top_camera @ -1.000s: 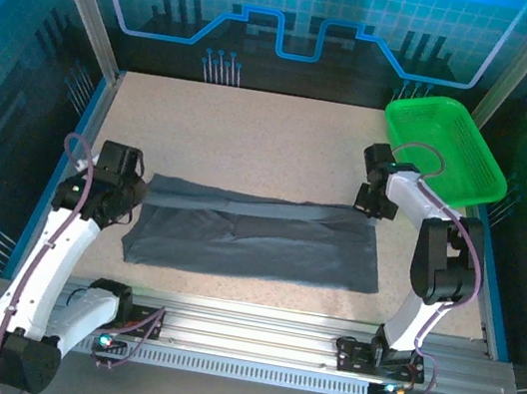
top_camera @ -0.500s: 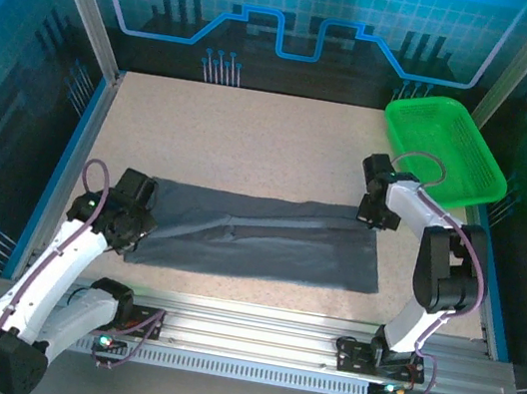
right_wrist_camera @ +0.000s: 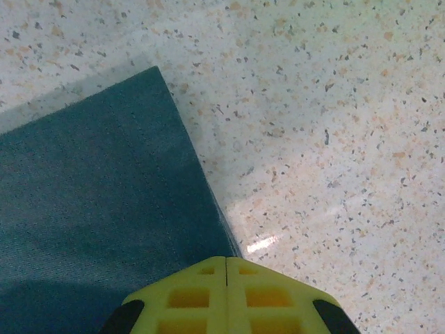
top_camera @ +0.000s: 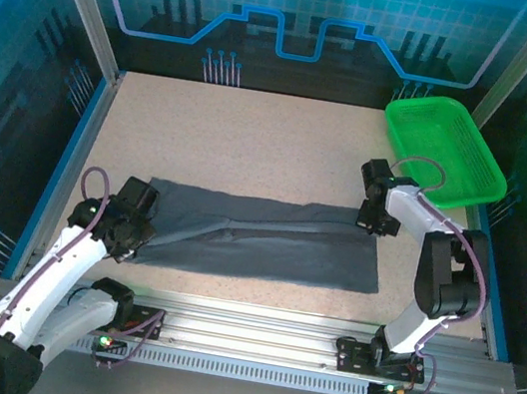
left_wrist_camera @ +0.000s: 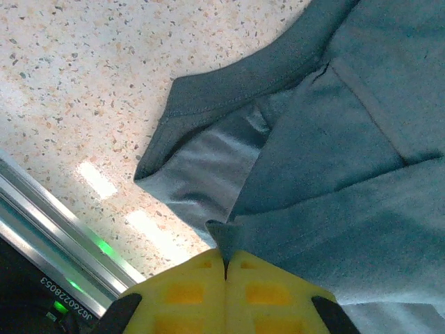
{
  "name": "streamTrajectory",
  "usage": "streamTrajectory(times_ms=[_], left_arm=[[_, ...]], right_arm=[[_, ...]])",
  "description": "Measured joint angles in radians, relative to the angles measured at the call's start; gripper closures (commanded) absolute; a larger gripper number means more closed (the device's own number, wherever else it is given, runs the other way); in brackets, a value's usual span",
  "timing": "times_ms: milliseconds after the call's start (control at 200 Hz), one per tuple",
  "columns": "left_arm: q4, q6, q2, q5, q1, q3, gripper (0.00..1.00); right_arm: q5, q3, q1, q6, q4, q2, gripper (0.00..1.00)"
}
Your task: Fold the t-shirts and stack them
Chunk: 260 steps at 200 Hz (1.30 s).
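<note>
Left wrist view has the left gripper [left_wrist_camera: 224, 268] clamped on a bunched corner of the t-shirt [left_wrist_camera: 334, 174]; our right gripper [right_wrist_camera: 226, 268] is closed on the opposite corner's edge. We judge the fold lands well if both carry their corners level and together, fabric taut between them — no sag. Top camera gives the whole t-shirt stretched across the near half of the table [top_camera: 254, 135] — the left wrist adds the layered sleeve

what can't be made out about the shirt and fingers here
- Top external: the left arm covers the t-shirt corner under it.
- Left wrist: how deep the fabric sits between the shut left fingers, hidden by them.
- Right wrist: the same at the right fingers; the t-shirt is cut off by the left edge.
</note>
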Motion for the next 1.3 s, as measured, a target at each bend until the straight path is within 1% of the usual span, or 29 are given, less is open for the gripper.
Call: streamTrajectory(times_ms=[95, 210, 270, 340, 385, 520, 670, 785, 835, 855, 875, 940, 970, 990, 1025, 1075, 1120, 1210, 1265, 1301], left_arm=[[-0.016, -0.01, -0.01, -0.003, -0.003, 0.0, 1.0], [-0.028, -0.019, -0.021, -0.008, -0.009, 0.0, 1.0], [-0.027, -0.027, -0.026, -0.008, -0.014, -0.006, 1.0], [-0.024, -0.039, -0.033, -0.004, -0.016, -0.024, 1.0], [-0.019, -0.041, -0.037, 0.003, -0.018, -0.036, 1.0], [0.017, -0.041, -0.039, 0.023, -0.019, -0.055, 1.0], [0.07, -0.038, -0.031, 0.046, -0.019, -0.056, 0.99], [0.087, -0.038, -0.014, 0.049, -0.019, -0.056, 1.0], [0.09, -0.038, -0.011, 0.05, -0.019, -0.056, 1.0], [0.09, -0.038, -0.01, 0.053, -0.019, -0.057, 0.97], [0.092, -0.038, -0.01, 0.054, -0.019, -0.058, 0.91], [0.099, -0.034, -0.01, 0.058, -0.019, -0.059, 0.66], [0.103, -0.032, -0.01, 0.06, -0.019, -0.059, 0.58], [0.109, -0.024, -0.01, 0.06, -0.019, -0.058, 0.55], [0.118, -0.013, -0.005, 0.06, -0.019, -0.056, 0.53], [0.128, 0.0, 0.011, 0.061, -0.015, -0.042, 0.52], [0.148, 0.024, 0.04, 0.072, 0.01, -0.02, 0.52], [0.229, 0.064, 0.134, 0.137, 0.124, 0.033, 0.5], [0.302, 0.09, 0.217, 0.178, 0.206, 0.058, 0.49], [0.343, 0.103, 0.266, 0.199, 0.243, 0.07, 0.47]], right_arm=[[0.0, -0.002, 0.0, 0.002, 0.0, -0.002, 0.95], [-0.001, -0.014, 0.0, 0.008, 0.0, -0.006, 0.88], [-0.005, -0.025, 0.0, 0.012, 0.0, -0.01, 0.83], [-0.011, -0.042, 0.0, 0.027, -0.003, -0.019, 0.72], [-0.015, -0.053, 0.0, 0.034, -0.007, -0.027, 0.68], [-0.041, -0.079, -0.005, 0.053, -0.019, -0.066, 0.68], [-0.061, -0.071, -0.011, 0.061, -0.029, -0.089, 0.69], [-0.087, -0.048, -0.011, 0.067, -0.031, -0.089, 0.76], [-0.1, -0.039, -0.011, 0.076, -0.029, -0.089, 0.77], [-0.107, -0.037, -0.011, 0.075, -0.027, -0.088, 0.78], [-0.112, -0.036, -0.011, 0.079, -0.026, -0.088, 0.78], [-0.128, -0.029, -0.009, 0.087, -0.023, -0.08, 0.79], [-0.135, -0.027, -0.009, 0.087, -0.021, -0.074, 0.79], [-0.142, -0.026, -0.009, 0.088, -0.019, -0.069, 0.79], [-0.149, -0.025, -0.009, 0.089, -0.015, -0.062, 0.79], [-0.161, -0.023, -0.009, 0.089, -0.013, -0.05, 0.78], [-0.175, -0.013, -0.009, 0.085, -0.012, -0.033, 0.78], [-0.209, 0.023, -0.01, 0.072, -0.006, 0.013, 0.78], [-0.228, 0.054, -0.01, 0.066, -0.006, 0.05, 0.78], [-0.236, 0.071, -0.01, 0.062, -0.007, 0.073, 0.77]])
